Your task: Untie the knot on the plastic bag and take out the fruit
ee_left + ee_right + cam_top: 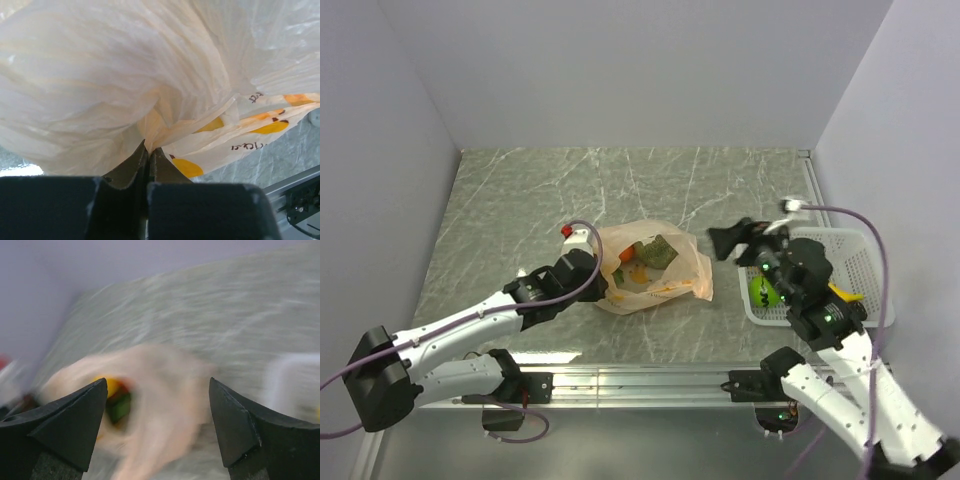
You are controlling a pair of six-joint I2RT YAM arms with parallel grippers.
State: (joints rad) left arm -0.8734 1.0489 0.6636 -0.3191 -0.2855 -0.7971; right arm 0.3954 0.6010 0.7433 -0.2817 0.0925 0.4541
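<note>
The plastic bag (pixel 692 276) lay on the worktop (pixel 520 200) with fruit (pixel 655 252) showing inside. The left gripper (pixel 148 152) sat at the bag's left edge, pinched on its film. The right gripper (pixel 157 383) hung right of the bag, jaws wide apart and empty.

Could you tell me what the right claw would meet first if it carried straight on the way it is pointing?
Probably the plastic bag: the open right claw aims at it with nothing visible between, though the blurred wrist view leaves depth uncertain.
</note>
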